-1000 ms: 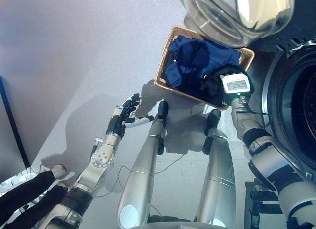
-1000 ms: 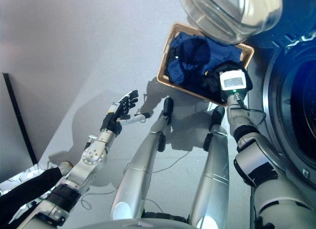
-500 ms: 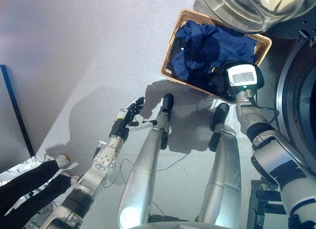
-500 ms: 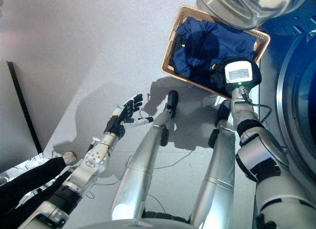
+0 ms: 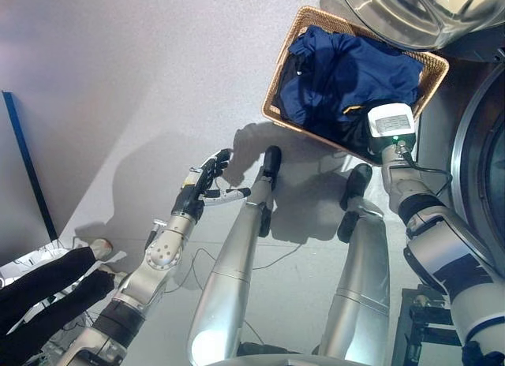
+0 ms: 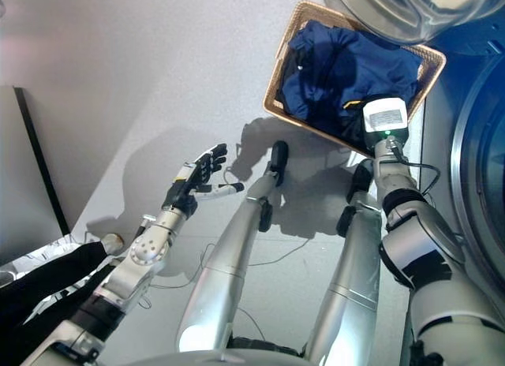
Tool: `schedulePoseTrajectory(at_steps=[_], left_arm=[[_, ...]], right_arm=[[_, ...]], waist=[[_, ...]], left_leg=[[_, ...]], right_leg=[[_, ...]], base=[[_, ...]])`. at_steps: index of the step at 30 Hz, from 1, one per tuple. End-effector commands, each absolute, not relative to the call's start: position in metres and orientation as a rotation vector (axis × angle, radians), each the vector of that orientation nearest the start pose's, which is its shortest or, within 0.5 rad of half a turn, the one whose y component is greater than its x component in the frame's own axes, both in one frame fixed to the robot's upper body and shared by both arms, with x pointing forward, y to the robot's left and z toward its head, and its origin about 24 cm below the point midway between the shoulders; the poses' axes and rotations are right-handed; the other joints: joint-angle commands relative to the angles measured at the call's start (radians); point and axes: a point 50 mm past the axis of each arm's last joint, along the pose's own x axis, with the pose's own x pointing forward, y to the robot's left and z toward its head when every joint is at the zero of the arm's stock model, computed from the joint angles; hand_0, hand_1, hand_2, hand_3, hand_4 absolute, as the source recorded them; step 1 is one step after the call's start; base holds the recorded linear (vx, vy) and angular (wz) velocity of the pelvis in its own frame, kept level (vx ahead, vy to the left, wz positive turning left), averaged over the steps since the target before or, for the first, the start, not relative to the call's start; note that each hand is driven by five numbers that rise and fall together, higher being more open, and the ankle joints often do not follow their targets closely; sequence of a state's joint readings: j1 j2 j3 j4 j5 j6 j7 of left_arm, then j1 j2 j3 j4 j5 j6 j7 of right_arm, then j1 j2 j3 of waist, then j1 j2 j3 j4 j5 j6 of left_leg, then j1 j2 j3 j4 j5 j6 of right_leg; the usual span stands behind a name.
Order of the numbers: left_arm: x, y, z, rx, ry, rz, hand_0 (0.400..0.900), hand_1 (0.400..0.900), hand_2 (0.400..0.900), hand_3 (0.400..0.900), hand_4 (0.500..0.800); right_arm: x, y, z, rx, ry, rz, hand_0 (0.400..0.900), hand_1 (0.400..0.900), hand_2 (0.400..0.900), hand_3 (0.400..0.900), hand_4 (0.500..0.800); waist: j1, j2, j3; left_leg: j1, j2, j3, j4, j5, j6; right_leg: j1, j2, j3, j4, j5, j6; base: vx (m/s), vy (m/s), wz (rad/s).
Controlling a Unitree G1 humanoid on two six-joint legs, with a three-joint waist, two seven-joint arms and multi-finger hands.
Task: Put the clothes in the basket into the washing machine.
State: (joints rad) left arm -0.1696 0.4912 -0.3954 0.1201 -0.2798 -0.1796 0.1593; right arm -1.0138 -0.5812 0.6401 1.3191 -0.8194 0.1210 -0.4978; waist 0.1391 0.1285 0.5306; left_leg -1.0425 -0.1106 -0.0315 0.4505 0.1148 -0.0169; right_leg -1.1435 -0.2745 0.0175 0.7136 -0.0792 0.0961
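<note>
A woven basket [image 5: 274, 96] stands on the floor, holding dark navy clothes [image 5: 347, 66]. My right hand [image 5: 369, 142] reaches into the basket's near right corner and rests on the clothes. Its fingers are hidden among the dark cloth and under the wrist. My left hand [image 5: 202, 188] hovers over the floor to the left of the basket, fingers straight and empty. The washing machine's round glass door [image 5: 410, 11] hangs open above the basket's far side. The drum opening [image 5: 483, 169] is at the right edge.
A person's dark-clad limbs [image 5: 43, 291] lie at the lower left. A dark upright panel edge [image 5: 22, 165] stands at the left. Grey floor [image 5: 142, 74] spreads left of the basket.
The whole picture has shifted, so the camera moved. My right hand stays on the clothes in the basket's near right corner. My left hand stays open in about the same pose.
</note>
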Motion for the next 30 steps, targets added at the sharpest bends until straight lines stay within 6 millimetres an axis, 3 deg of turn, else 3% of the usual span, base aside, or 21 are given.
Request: schedulePoseTrajectory(at_steps=[1,5,7,9,11,12,16,20,24,30], left_arm=[[0.261,0.168,0.068,0.208,-0.187,-0.180,0.900,0.900,0.900,0.900,0.800],[0.263,0.172,0.069,0.223,-0.191,-0.137,0.900,0.900,0.900,0.900,0.800],[0.264,0.177,0.069,0.230,-0.191,-0.104,0.900,0.900,0.900,0.900,0.800],[0.263,0.183,0.069,0.228,-0.188,-0.064,0.900,0.900,0.900,0.900,0.800],[0.262,0.188,0.067,0.234,-0.179,-0.035,0.900,0.900,0.900,0.900,0.800],[0.262,0.188,0.066,0.235,-0.176,-0.035,0.900,0.900,0.900,0.900,0.800],[0.260,0.195,0.060,0.248,-0.145,-0.002,0.900,0.900,0.900,0.900,0.800],[0.259,0.197,0.059,0.239,-0.133,0.003,0.900,0.900,0.900,0.900,0.800],[0.256,0.198,0.056,0.222,-0.113,-0.007,0.900,0.900,0.900,0.900,0.800],[0.256,0.195,0.047,0.190,-0.071,-0.017,0.900,0.900,0.900,0.900,0.800]], right_arm=[[0.361,-0.326,0.122,-1.797,0.171,-0.451,0.400,0.400,0.400,0.400,0.500],[0.367,-0.311,0.131,-1.475,0.037,-0.538,0.400,0.400,0.400,0.400,0.500],[0.371,-0.299,0.142,-1.230,-0.070,-0.576,0.400,0.400,0.400,0.400,0.500],[0.371,-0.282,0.154,-0.845,-0.209,-0.614,0.400,0.400,0.400,0.400,0.500],[0.366,-0.273,0.155,-0.576,-0.267,-0.604,0.400,0.400,0.400,0.400,0.500],[0.366,-0.273,0.154,-0.576,-0.264,-0.604,0.400,0.400,0.400,0.400,0.500],[0.351,-0.260,0.144,-0.158,-0.343,-0.573,0.400,0.400,0.400,0.400,0.500],[0.334,-0.260,0.133,0.338,-0.414,-0.567,0.400,0.400,0.400,0.400,0.500],[0.322,-0.265,0.129,0.701,-0.517,-0.563,0.400,0.400,0.400,0.400,0.500],[0.319,-0.278,0.154,1.074,-0.723,-0.633,0.400,0.400,0.400,0.400,0.500]], waist=[[-0.026,0.076,-0.040],[-0.049,0.059,-0.032],[-0.067,0.044,-0.026],[-0.099,0.022,-0.018],[-0.125,0.003,-0.011],[-0.119,0.005,-0.016],[-0.161,-0.029,-0.012],[-0.188,-0.047,-0.015],[-0.206,-0.058,-0.023],[-0.221,-0.057,-0.042]], left_leg=[[-0.024,0.007,0.005,0.126,-0.214,0.013],[-0.015,0.018,0.010,0.115,-0.213,0.013],[-0.005,0.026,0.018,0.107,-0.214,0.013],[0.010,0.038,0.025,0.099,-0.215,0.012],[0.009,0.043,0.036,0.090,-0.186,0.017],[0.024,0.049,0.029,0.094,-0.218,0.011],[0.040,0.059,0.049,0.091,-0.198,0.016],[0.079,0.076,0.068,0.083,-0.209,0.010],[0.128,0.091,0.097,0.072,-0.225,0.005],[0.190,0.110,0.140,0.062,-0.251,0.007]], right_leg=[[0.015,0.011,0.027,-0.138,0.090,0.030],[0.027,0.020,0.027,-0.160,0.100,0.032],[0.041,0.029,0.027,-0.180,0.106,0.032],[0.057,0.038,0.026,-0.207,0.118,0.032],[0.063,0.039,0.022,-0.237,0.156,0.025],[0.073,0.046,0.025,-0.225,0.124,0.031],[0.097,0.056,0.029,-0.277,0.171,0.026],[0.140,0.072,0.037,-0.331,0.188,0.029],[0.185,0.090,0.059,-0.385,0.204,0.032],[0.227,0.111,0.094,-0.433,0.221,0.035]], base=[[0.01,-0.003,-0.07],[0.01,-0.011,-0.10],[0.01,-0.010,-0.16],[0.01,-0.017,-0.24],[-0.03,0.000,-0.17],[0.01,-0.007,-0.16],[-0.03,0.014,-0.22],[0.02,0.022,-0.31],[0.04,0.040,-0.37],[0.04,0.049,-0.33]])
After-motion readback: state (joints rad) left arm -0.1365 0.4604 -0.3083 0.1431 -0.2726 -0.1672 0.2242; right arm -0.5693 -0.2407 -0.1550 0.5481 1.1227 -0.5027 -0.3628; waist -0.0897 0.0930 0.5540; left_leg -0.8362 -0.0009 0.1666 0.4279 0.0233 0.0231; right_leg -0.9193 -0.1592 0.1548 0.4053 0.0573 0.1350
